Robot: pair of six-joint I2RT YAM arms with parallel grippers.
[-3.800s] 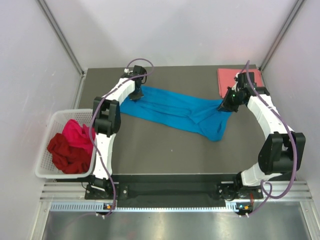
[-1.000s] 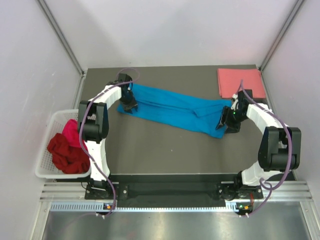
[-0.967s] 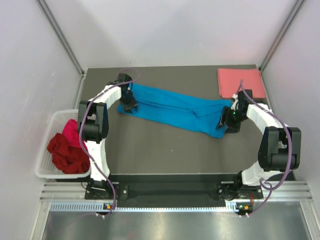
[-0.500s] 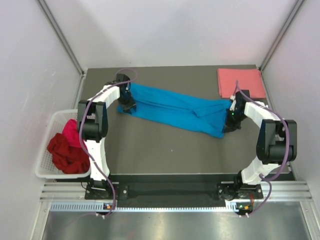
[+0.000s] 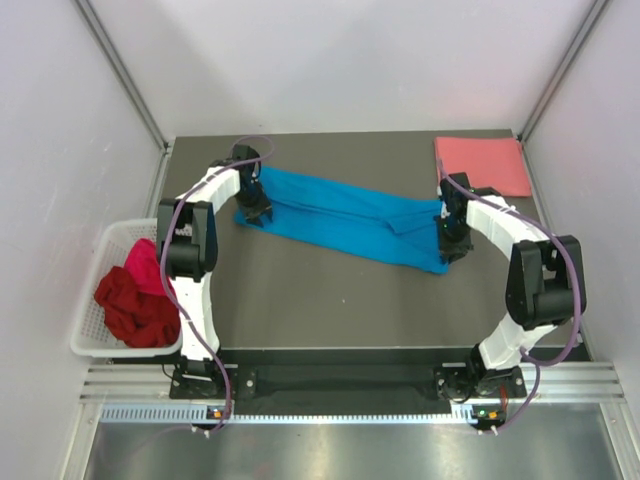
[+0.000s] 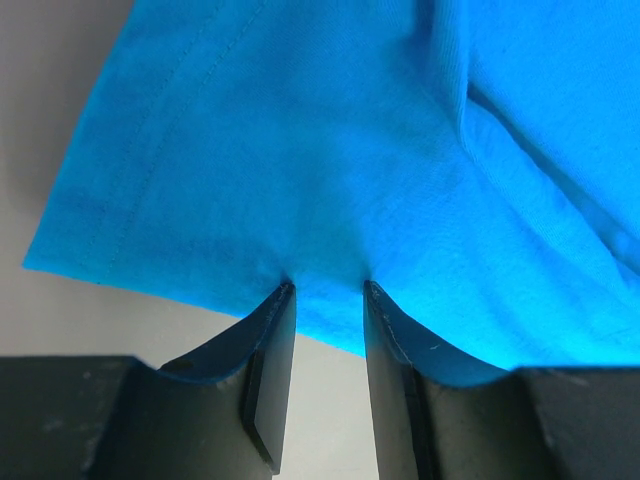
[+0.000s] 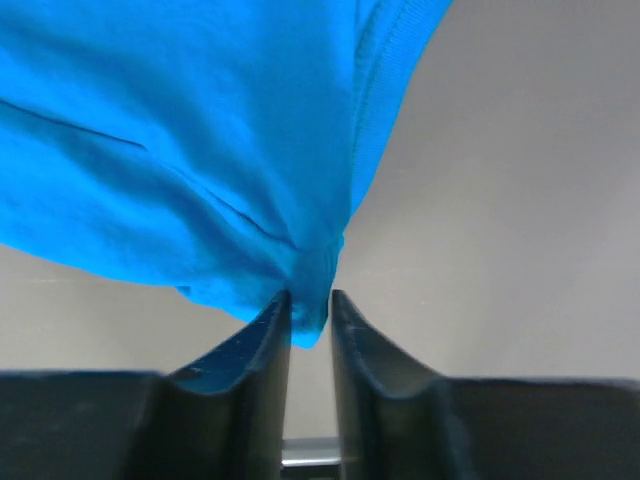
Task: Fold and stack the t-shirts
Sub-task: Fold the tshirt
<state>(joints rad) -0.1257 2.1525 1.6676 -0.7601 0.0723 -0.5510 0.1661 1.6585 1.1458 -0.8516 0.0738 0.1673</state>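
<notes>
I have my left claw (image 6: 325,290) and right claw (image 7: 310,296) at opposite ends of the blue t-shirt (image 5: 340,215), needing to let it go on the table.

We note:
- blue t-shirt (image 6: 330,150): soft knit cloth, matt, fine weave, stitched double-line hem
- pink t-shirt (image 5: 482,165), dark red t-shirt (image 5: 128,312), magenta t-shirt (image 5: 148,265): matt cloth too
- surface (image 5: 330,300): dark grey, matt, smooth
- basket (image 5: 112,240): white lattice plastic
- left hand (image 6: 325,292), right hand (image 7: 310,297): we see matt black fingers (image 6: 268,380), plastic-looking
- arms (image 5: 500,213): glossy white shells
</notes>
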